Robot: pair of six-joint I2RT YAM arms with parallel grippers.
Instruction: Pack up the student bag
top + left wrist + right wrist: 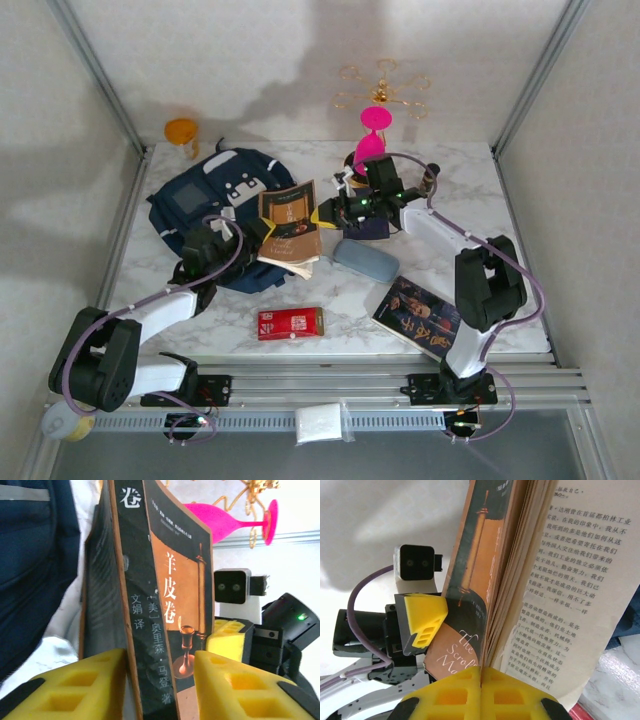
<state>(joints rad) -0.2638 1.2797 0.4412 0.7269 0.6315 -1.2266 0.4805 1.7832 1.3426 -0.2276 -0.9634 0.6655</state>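
Right now the book (290,225) is held up mid-frame in the overhead view, at the right edge of the student bag (195,200), which lies on the bench (350,295) at upper left. The right fingers (470,690) are clenched on its right-hand edge. The left fingers (100,680) straddle the spine, but I cannot tell whether they grip. I'd want a firm left pinch before the right lets go.

The overhead camera looks down from the near edge over the whole table (350,298). The left wrist camera (417,562) and the right wrist camera (232,586) face each other closely across the book (167,595).
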